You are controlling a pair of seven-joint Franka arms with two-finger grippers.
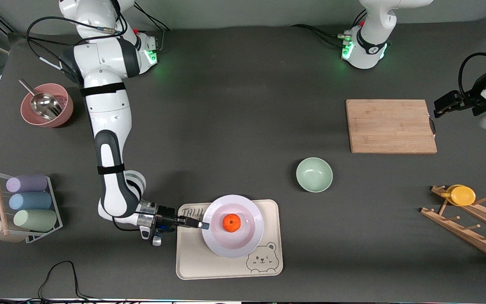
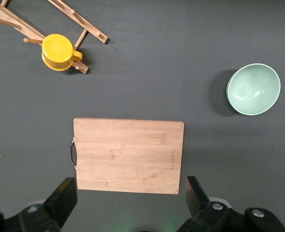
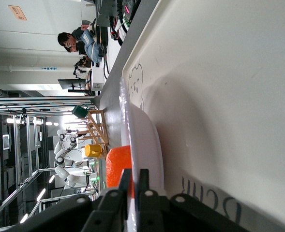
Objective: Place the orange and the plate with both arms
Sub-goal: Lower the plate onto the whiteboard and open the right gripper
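The white plate [image 1: 233, 231] is over the cream bear tray [image 1: 192, 257], near the front camera. The orange [image 1: 231, 222] sits in the plate's middle. My right gripper [image 1: 201, 224] is shut on the plate's rim at the side toward the right arm's end. In the right wrist view its fingers [image 3: 143, 181] pinch the rim of the plate [image 3: 149, 140], with the orange [image 3: 118, 164] just past them and the tray [image 3: 219, 96] under it. I cannot tell whether the plate rests on the tray. My left gripper [image 1: 438, 111] waits open and empty, high by the cutting board [image 1: 390, 126]; its own view [image 2: 131, 188] shows the board [image 2: 127, 154] below.
A pale green bowl [image 1: 314, 174] stands between tray and board. A wooden rack with a yellow cup [image 1: 462, 195] lies at the left arm's end. A pink bowl with a metal scoop [image 1: 47, 105] and a rack of pastel cups [image 1: 28, 202] are at the right arm's end.
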